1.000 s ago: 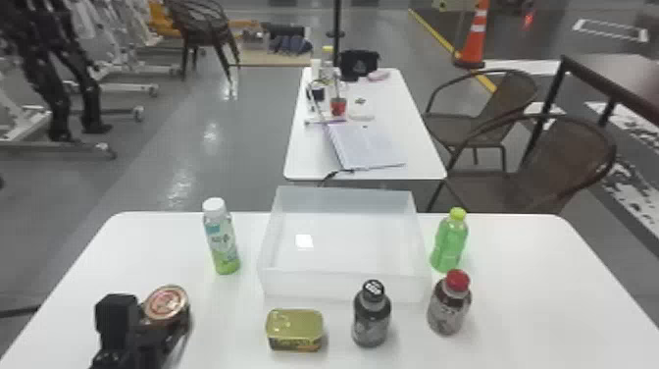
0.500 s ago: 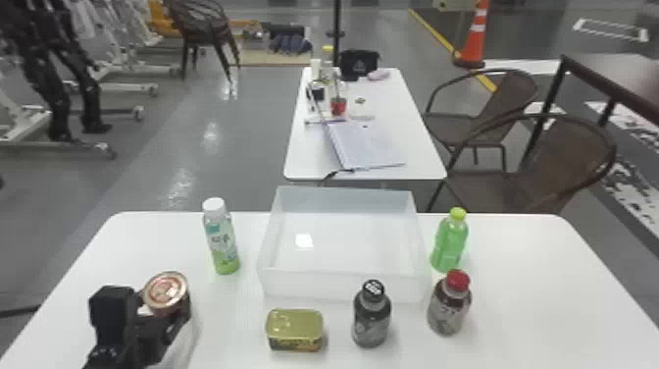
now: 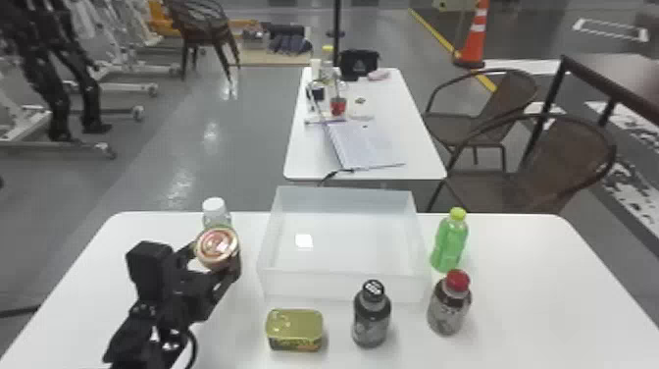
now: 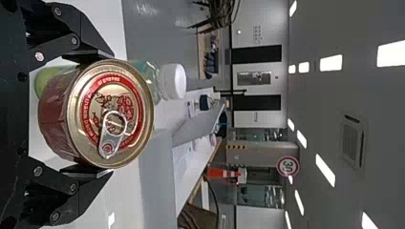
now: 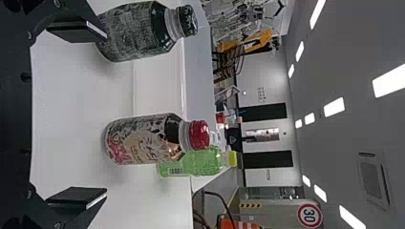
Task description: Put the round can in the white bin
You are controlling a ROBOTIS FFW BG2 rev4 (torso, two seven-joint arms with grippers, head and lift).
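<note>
round can [image 3: 217,245] moved forward, inside left gripper [image 3: 215,259]

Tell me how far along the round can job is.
Done: the left gripper has the round can pinched between its fingers. In hand: the can looks raised off the table, left of the white bin. Left to do: bring it over the bin's wall, lower it inside and let go.
</note>
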